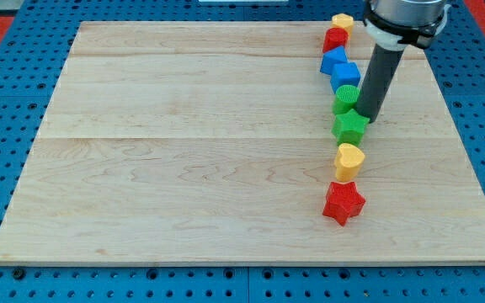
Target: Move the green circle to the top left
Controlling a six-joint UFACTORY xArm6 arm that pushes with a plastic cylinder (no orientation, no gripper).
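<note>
The green circle (345,98) sits at the view's right in a column of blocks on the wooden board (183,143). My tip (370,116) is just right of the green circle and right above the green star (350,126); I cannot tell if it touches them. Above the circle lie a blue cube-like block (346,76), a blue block (333,61), a red block (335,38) and a yellow block (342,21). Below the star lie a yellow heart (349,158) and a red star (343,202).
The board rests on a blue pegboard table (7,101). The arm's body (402,21) hangs over the board's top right corner.
</note>
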